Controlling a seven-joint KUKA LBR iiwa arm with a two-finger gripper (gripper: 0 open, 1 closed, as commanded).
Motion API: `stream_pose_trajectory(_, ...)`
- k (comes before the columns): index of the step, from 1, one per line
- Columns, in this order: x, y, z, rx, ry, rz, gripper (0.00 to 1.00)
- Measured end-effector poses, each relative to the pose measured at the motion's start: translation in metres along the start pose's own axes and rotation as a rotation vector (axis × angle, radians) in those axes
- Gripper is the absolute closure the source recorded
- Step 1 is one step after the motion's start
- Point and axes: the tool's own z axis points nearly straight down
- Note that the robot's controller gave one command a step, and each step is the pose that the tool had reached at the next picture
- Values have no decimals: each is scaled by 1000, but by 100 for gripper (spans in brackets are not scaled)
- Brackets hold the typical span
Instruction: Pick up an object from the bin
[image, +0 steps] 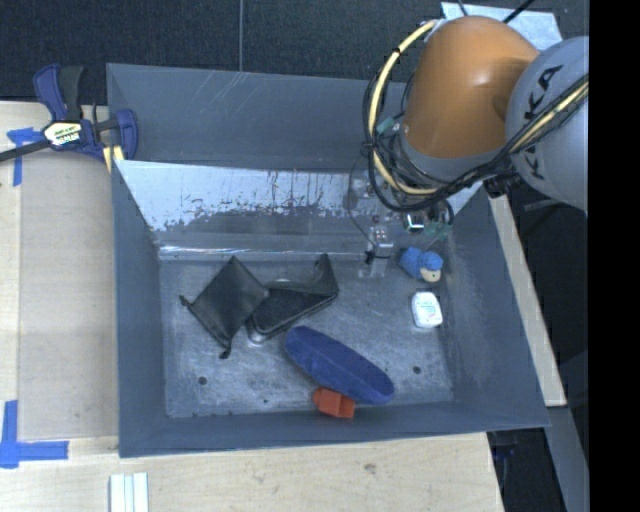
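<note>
The hand (375, 260), open or closed unclear, hangs beside a small blue toy (420, 263); arm (548, 90) reads KUKA.

The pincer (374, 262) is a small piece of pale grey metal. Directly above it sits a rounded, glossy orange cover (465, 85). Black and yellow cables (383, 120) loop round the cover's near edge and gather in a dark bundle just above the pincer. Farther up and to the pincer's right, a silver-grey arm link (562, 135) bears black KUKA lettering (546, 85).
</note>
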Motion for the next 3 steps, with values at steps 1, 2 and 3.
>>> stream_pose_trajectory(1,48,18,89,0,10,70,0)
stream_pose_trajectory(2,44,21,156,0,-6,42,0)
stream_pose_trajectory(3,44,21,153,1,-7,43,100)
